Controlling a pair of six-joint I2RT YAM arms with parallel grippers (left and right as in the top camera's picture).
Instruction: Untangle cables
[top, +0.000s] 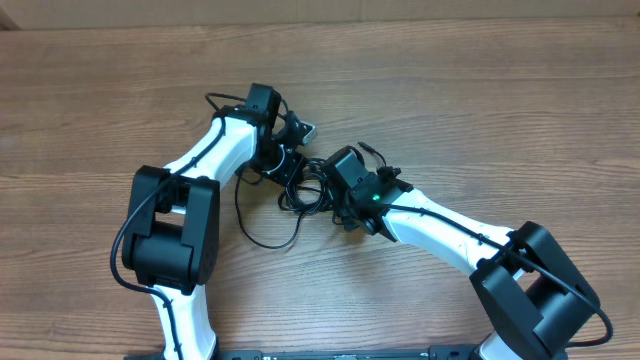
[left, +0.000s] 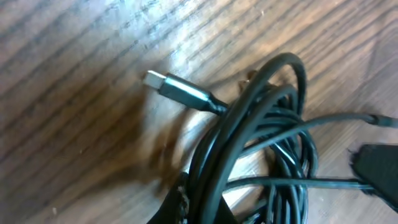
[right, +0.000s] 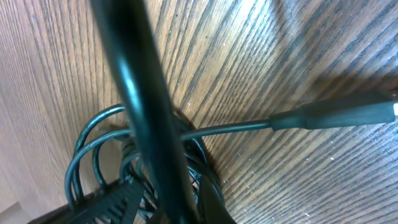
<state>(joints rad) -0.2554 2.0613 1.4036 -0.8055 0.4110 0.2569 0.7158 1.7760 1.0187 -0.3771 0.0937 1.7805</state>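
Overhead: wood-grain table (top: 500, 90), work bunched at centre. Reaching in from 7 o'clock, the left arm (top: 215, 150); from 5 o'clock, the right arm (top: 440, 225). Close together over the cables (top: 300, 197): left gripper (top: 285, 160) and right gripper (top: 338, 190). Black cords knotted into a small tangle between them, one slack loop (top: 262, 235) trailing toward 7 o'clock.

Left wrist: several loops stacked, with a USB-style plug (left: 163, 82), light metal tip, poking out at 10 o'clock and flat on the wood. Jaws shut; only a dark edge low in frame.

Right wrist: single strand (right: 140, 93) crossing close to the lens from 12 to 6 o'clock, plug barrel (right: 336, 115) out at 3 o'clock. Jaws likewise shut.

Judgement: separating step in hand, tangle not yet opened. To do it well: pin the bundle with one gripper, draw a free plug end outward, slow and low. Watch for loops cinching; if the whole bundle drags, stop and regrip nearer the crossing.
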